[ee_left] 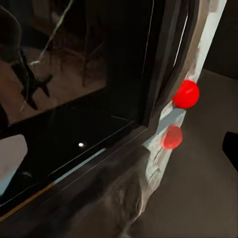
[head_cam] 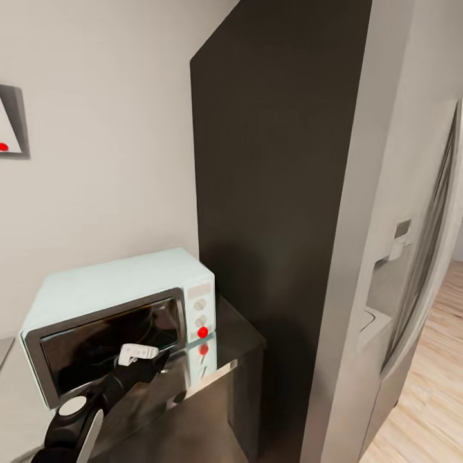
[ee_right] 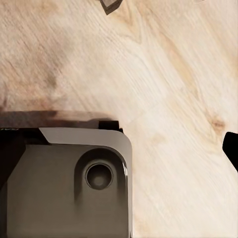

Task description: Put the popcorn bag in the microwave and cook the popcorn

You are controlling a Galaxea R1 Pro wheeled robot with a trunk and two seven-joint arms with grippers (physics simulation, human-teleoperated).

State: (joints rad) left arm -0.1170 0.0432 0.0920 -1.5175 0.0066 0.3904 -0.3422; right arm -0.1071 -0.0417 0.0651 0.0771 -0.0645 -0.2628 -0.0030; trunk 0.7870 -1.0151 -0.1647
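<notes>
The pale blue microwave [head_cam: 116, 283] stands on the grey glossy countertop [head_cam: 239, 339], with its dark glass door [head_cam: 106, 344] looking shut. My left gripper [head_cam: 153, 364] hovers just in front of the door's lower right part, open and empty. In the left wrist view the door glass [ee_left: 74, 99] is very close. The red dot [ee_left: 186, 94] of the control panel glows beside it, and one dark fingertip [ee_left: 231, 148] shows at the edge. The right wrist view has one dark fingertip [ee_right: 231, 148] over wooden floor [ee_right: 163, 89], with the right gripper open and empty. The popcorn bag is out of view.
A tall dark panel [head_cam: 276, 167] rises right behind the microwave's right side. A steel fridge [head_cam: 418, 270] stands further right over the wooden floor [head_cam: 431, 399]. The grey wall [head_cam: 96, 161] lies behind. My grey base corner [ee_right: 74, 183] shows below the right gripper.
</notes>
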